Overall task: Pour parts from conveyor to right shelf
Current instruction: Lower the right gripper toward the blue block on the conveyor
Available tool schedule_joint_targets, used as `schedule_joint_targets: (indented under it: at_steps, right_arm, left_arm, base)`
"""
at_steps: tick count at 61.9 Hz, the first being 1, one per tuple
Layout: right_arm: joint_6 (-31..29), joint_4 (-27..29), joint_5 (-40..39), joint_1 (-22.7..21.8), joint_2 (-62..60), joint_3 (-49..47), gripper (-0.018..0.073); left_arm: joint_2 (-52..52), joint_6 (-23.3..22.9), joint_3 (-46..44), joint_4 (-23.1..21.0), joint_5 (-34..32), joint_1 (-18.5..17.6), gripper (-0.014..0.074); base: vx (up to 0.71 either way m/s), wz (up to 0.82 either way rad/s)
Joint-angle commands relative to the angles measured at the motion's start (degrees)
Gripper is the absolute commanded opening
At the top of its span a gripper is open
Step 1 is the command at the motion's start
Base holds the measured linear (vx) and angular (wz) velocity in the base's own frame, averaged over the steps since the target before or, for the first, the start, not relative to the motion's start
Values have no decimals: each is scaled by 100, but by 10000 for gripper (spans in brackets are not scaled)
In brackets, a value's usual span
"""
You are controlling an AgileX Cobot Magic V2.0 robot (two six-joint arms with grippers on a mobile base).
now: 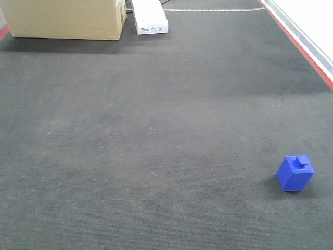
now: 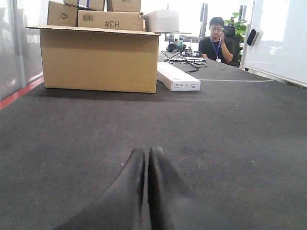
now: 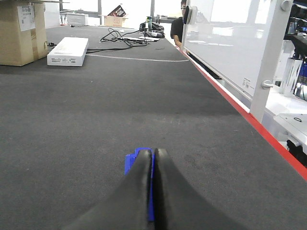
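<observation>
There's your blue block [image 1: 295, 173], sitting on the conveyor [image 1: 156, 130] down toward its near right corner, stub facing up, a little in from the red stripe [image 1: 307, 52] that runs along the right edge. Nothing touches it in the front view; it stands alone on the dark felt.

Over to your right gripper [image 3: 153, 151]: the two black fingers are pressed almost together, holding nothing. The right wrist view looks straight down them, and the block peeks out past the left finger, with a thin blue sliver showing through the slit between the two. So the block lies well beyond those tips and below them, and not in their grasp.

Your left gripper [image 2: 147, 150] is the same story: fingers drawn tight together, empty, high over bare felt toward the left side of the belt, well apart from the block.

Further up, a big cardboard box [image 1: 65, 18] sits at the far left corner of the front view, with a long white box [image 1: 150, 16] just beside it on its right. Past those, cables [image 3: 120, 38] lie tangled on the belt, and a person [image 2: 217, 40] sits at the far end with a hand raised to the ear. A whiteboard [image 2: 278, 38] stands along the right edge.
</observation>
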Motion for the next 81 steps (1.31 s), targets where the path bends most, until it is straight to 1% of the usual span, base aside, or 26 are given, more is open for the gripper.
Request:
schedule_joint_targets:
  at_steps: [1, 6, 11, 16, 36, 42, 51, 60, 66, 71, 76, 81]
  right_arm:
    - [-41, -14, -400, -34, -70, 90, -10]
    - [-54, -24, -411, -34, -70, 83, -10]
    - [-250, -87, -482, -34, -70, 77, -10]
    - [-249, -94, -617, -34, -70, 77, -10]
    - [-113, 11, -655, -34, -70, 77, -10]
    - [-91, 166, -849, -34, -70, 58, -10]
    - [-124, 116, -960, -34, 17, -289, -10]
    - [-103, 138, -915, -34, 604, -917, -10]
    - [-103, 138, -809, -34, 1253, -1389, -10]
    - [-103, 138, -655, -34, 1823, -1749, -10]
    - [-72, 145, -314, -34, 2387, -2090, -10]
    - [-34, 151, -137, -34, 2793, -2232, -10]
  left_arm:
    - [-60, -49, 177, -16, -440, -44, -6]
    - [-60, -49, 177, -16, -440, -44, -6]
    - [-60, -49, 177, -16, -440, -44, -6]
    - [-60, -49, 177, -16, -440, -44, -6]
    - [-60, -49, 177, -16, -440, -44, -6]
    - [-60, -49, 177, -16, -440, -44, -6]
    - [-60, -49, 177, -16, -440, -44, -6]
    - [-60, -49, 177, -16, -440, -44, -6]
    - [-60, -49, 177, -16, -440, -44, -6]
    - [-60, -49, 177, -16, -440, -44, -6]
    - [-60, -49, 177, -16, -440, -44, -6]
    - [-60, -49, 177, -16, -440, -44, -6]
  base:
    - [0, 0]
    - [0, 0]
    - [0, 0]
    - [0, 0]
    - [0, 0]
    - [0, 0]
    - [0, 0]
    - [0, 0]
    - [0, 0]
    - [0, 0]
    - [0, 0]
    - [0, 0]
